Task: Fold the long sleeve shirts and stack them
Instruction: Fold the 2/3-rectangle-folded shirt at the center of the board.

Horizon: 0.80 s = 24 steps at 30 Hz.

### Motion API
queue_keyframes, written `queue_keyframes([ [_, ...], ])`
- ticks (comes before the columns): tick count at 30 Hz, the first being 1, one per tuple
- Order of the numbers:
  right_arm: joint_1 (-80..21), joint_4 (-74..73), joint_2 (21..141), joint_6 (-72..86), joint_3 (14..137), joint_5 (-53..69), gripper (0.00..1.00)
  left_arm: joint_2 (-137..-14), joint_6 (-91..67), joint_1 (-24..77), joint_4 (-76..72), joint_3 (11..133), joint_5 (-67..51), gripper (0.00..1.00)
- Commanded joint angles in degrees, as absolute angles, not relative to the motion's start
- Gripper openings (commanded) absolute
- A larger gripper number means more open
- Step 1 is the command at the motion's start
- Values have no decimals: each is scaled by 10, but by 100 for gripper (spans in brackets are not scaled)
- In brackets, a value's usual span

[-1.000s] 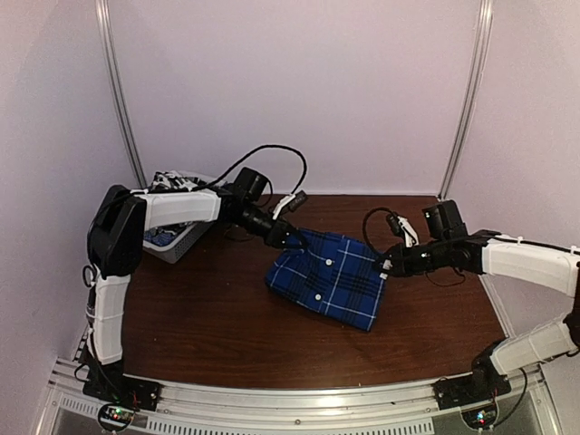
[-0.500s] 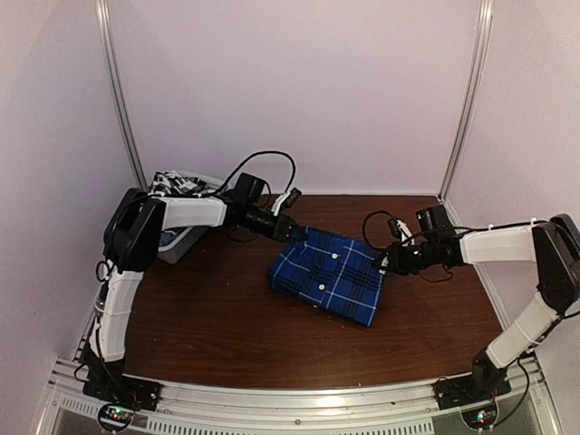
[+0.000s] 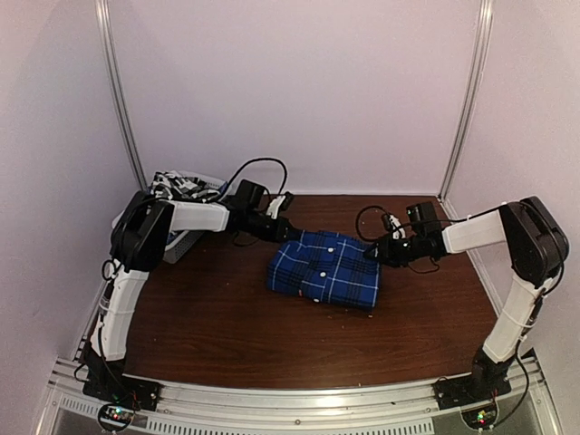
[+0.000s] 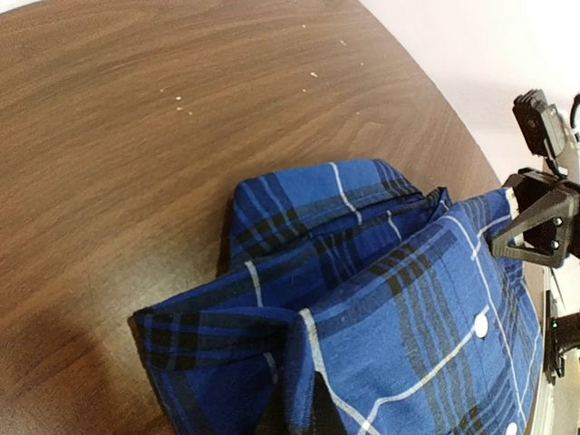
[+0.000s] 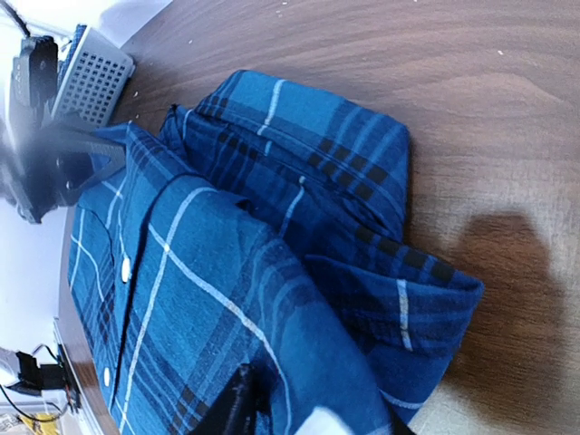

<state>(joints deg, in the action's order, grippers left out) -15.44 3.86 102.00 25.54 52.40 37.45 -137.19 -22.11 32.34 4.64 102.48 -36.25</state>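
- The blue plaid shirt (image 3: 324, 270) lies folded in a small bundle on the table (image 3: 217, 326), right between the two sets of jaws.
- It is bright blue with dark stripes and thin white lines. Its front faces up, and little white buttons (image 4: 480, 324) run down it.
- More folds of the same cloth stick out from under the top layer, on the side away from the arm bases.
- The left gripper (image 3: 286, 233) is low at the shirt's far left corner, right up against the cloth.
- Its jaws are squeezed closed. Its own camera shows the tips of the jaws, with blue cloth pinched in them.
- The right gripper (image 3: 370, 255) is low at the shirt's far right corner.
- Seen from the left wrist, one black finger (image 4: 553, 231) of it touches the edge of the cloth.
- I cannot tell if the right jaws are apart or together, or if they are holding the shirt.
- The black-and-white checked shirt (image 3: 177, 184) is well off to the left of the left jaws, behind the left arm.
- It sits in a heap in the white mesh basket (image 5: 95, 83), at the back left corner of the table, well apart from the blue shirt.
- The table is dark brown wood. A few pale crumbs (image 4: 181, 104) lie on it past the blue shirt, seen from the left jaws.
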Motion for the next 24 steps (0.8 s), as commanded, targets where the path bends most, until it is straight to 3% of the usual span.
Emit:
queue_keyframes([
  [1, -149, 65, 1025, 255, 530, 370, 39, -1375, -237, 316, 12, 1000, -325, 1],
  [11, -147, 38, 1006, 239, 528, 284, 46, -1365, -255, 316, -17, 959, -306, 1],
  [24, -162, -9, 872, 217, 490, 196, 49, -1277, -235, 316, -39, 907, -244, 28],
])
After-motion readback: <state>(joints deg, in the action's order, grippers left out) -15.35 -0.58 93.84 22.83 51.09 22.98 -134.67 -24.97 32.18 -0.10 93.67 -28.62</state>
